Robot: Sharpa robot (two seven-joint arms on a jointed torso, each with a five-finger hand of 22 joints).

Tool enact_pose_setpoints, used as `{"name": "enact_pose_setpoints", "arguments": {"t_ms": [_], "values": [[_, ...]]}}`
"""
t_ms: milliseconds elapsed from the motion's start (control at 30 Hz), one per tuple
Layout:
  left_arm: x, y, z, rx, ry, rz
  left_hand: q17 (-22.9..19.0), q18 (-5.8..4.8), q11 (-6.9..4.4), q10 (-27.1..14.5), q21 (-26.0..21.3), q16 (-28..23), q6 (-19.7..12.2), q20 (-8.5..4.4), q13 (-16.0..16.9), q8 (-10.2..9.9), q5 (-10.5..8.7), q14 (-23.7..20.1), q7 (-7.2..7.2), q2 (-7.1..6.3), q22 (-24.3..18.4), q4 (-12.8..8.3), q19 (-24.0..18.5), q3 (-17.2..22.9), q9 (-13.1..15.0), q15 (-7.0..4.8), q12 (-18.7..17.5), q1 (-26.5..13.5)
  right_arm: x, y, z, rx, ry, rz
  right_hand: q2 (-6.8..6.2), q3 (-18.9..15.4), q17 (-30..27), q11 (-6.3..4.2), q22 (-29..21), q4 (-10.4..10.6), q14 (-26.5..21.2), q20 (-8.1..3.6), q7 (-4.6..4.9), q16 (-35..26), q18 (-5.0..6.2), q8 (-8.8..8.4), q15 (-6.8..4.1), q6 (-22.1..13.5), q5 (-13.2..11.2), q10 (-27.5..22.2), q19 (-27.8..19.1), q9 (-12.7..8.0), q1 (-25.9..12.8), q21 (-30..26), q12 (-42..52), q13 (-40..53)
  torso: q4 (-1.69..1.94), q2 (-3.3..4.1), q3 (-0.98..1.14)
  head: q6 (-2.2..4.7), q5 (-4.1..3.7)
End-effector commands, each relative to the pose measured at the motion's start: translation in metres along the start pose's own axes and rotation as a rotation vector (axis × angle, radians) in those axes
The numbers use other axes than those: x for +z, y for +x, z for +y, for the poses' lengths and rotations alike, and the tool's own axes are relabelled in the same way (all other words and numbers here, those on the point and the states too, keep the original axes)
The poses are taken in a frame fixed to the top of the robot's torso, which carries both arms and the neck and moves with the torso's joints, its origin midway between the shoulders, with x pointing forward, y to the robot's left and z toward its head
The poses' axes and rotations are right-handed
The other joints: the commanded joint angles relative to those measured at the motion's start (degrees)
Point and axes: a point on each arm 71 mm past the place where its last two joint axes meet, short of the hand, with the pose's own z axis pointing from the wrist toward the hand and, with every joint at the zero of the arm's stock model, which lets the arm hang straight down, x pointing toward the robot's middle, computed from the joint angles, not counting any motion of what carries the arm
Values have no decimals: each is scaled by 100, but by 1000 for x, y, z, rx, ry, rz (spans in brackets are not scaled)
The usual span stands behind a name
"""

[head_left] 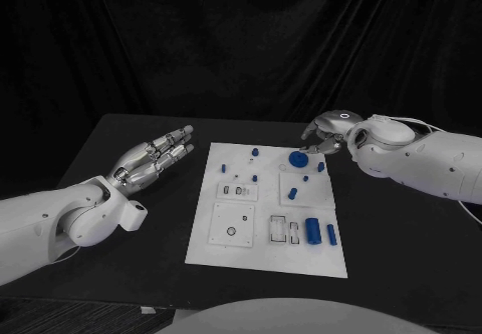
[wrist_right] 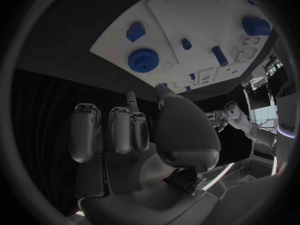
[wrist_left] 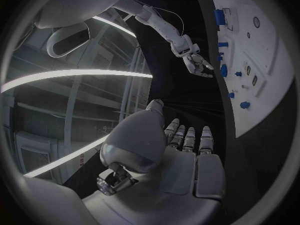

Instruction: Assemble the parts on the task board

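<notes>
You see the white task board [head_left: 266, 240] lying at the middle of the black table [head_left: 120, 146], its long side running toward 12 o'clock. On it, a blue gear [head_left: 298, 159] sits near the board's 1 o'clock corner, with a small blue block [head_left: 322, 167] just beside it toward 3 o'clock. A short blue peg [head_left: 293, 193] stands right of the board's middle, and two blue cylinders [head_left: 313, 231] lie side by side near the 4 o'clock edge. More small blue pieces dot the far end.

Your right hand [head_left: 323, 141] hovers over the board's far right corner, just past the gear toward 1 o'clock. Its fingers [wrist_right: 119, 130] are apart and gently curled, and they hold nothing; in the right wrist view the gear lies apart from the fingertips.

Your left hand [head_left: 152, 161] floats over the bare table at about 9 o'clock of the board, well clear of its edge. The fingers [wrist_left: 187, 137] are stretched out side by side, palm empty, pointing toward 1 o'clock.
</notes>
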Motion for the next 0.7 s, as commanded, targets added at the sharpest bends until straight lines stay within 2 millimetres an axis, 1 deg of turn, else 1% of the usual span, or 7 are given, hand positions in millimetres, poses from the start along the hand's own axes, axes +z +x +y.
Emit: {"name": "enact_pose_setpoints", "arguments": {"t_ms": [33,67,133,233,433,633,700], "values": [[1,2,-1,-16,24,19,-6,73,47,-4,-19,-21,36,37,5,19,35,3,-5,13,-8,1,6,24,6,32,28,58,-1,9,-5,3,54,53,44,36,297,-5,299,-9,336,-1,2,-45,16,27,-5,40,28,627,49,15,-29,-31,19,1506,-21,-17,3,-28,26],[1,2,-1,-16,24,20,-6,73,47,-4,-19,-21,36,37,5,19,35,3,-5,13,-8,1,6,24,6,32,28,58,-1,10,-5,3,54,55,45,39,283,-4,292,-14,335,-1,1,-55,19,25,-7,37,24,627,46,17,-19,-37,19,1506,-21,-18,4,-47,33],[1,2,-1,-18,23,22,-6,74,48,-4,-19,-21,50,43,5,23,36,3,-4,13,-8,2,6,27,8,37,30,61,0,13,-5,3,53,60,48,48,263,0,294,-28,335,-6,9,-72,19,13,-13,16,8,627,49,23,20,-38,19,1506,-18,-16,2,-39,38],[1,2,-1,-20,21,25,-6,76,57,-4,-19,-21,89,58,5,34,38,3,5,15,-8,6,6,34,14,49,30,67,1,16,-4,4,49,64,55,64,212,4,269,-51,328,-13,18,-114,28,8,-22,6,-10,627,38,38,90,-63,19,1506,3,-6,-1,-50,18],[0,3,-1,-23,18,28,-6,79,70,-4,-19,-21,120,70,6,44,40,3,17,15,-8,9,6,41,18,56,33,73,2,20,1,8,29,61,34,67,173,10,252,-86,326,-20,28,-152,33,-7,-27,-29,-81,627,30,65,205,-86,19,1506,3,-5,-4,-59,32],[0,2,0,-25,14,30,-6,80,75,-4,-19,-21,128,74,6,48,41,3,22,15,-8,10,6,43,19,57,35,75,2,23,5,12,13,61,-7,58,196,9,273,-122,336,-29,32,-144,29,-14,-37,-65,-154,627,39,109,332,-81,19,1506,-4,-9,-9,-75,24],[0,2,0,-25,14,30,-6,80,75,-4,-19,-21,128,74,6,48,41,3,22,15,-8,10,6,43,19,57,35,75,3,24,6,12,12,62,-14,55,192,11,264,-124,338,-31,38,-147,32,-12,-38,-68,-168,627,36,120,352,-88,19,1506,-4,-9,-6,-101,28]]}}
